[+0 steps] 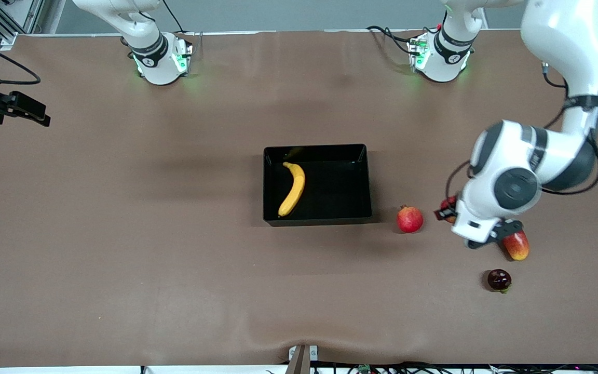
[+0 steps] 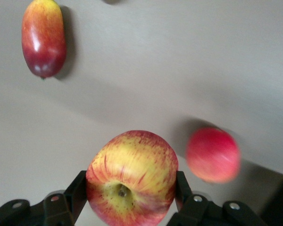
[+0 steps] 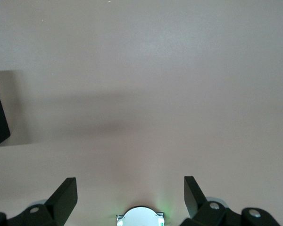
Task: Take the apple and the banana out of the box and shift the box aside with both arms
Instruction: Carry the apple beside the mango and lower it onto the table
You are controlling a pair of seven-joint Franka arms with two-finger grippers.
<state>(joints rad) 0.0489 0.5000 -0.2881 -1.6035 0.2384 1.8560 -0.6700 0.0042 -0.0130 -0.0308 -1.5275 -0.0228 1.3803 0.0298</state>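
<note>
The black box [image 1: 361, 179] sits mid-table with the yellow banana [image 1: 293, 189] lying in it, toward the right arm's end. My left gripper [image 1: 449, 210] is shut on the red-and-yellow streaked apple [image 1: 450, 202] and holds it above the table between the pomegranate and the mango. In the left wrist view the apple [image 2: 132, 174] fills the space between both fingers [image 2: 78, 188] of the left gripper [image 2: 131, 183]. My right gripper [image 1: 29, 111] waits open and empty at the right arm's end of the table; it also shows in the right wrist view [image 3: 130, 193].
An all-red pomegranate [image 1: 409, 219] lies beside the box toward the left arm's end. A red-orange mango [image 1: 517, 245] and a small dark round fruit [image 1: 499, 280] lie nearer the front camera. The pomegranate [image 2: 213, 154] and mango [image 2: 43, 38] show in the left wrist view.
</note>
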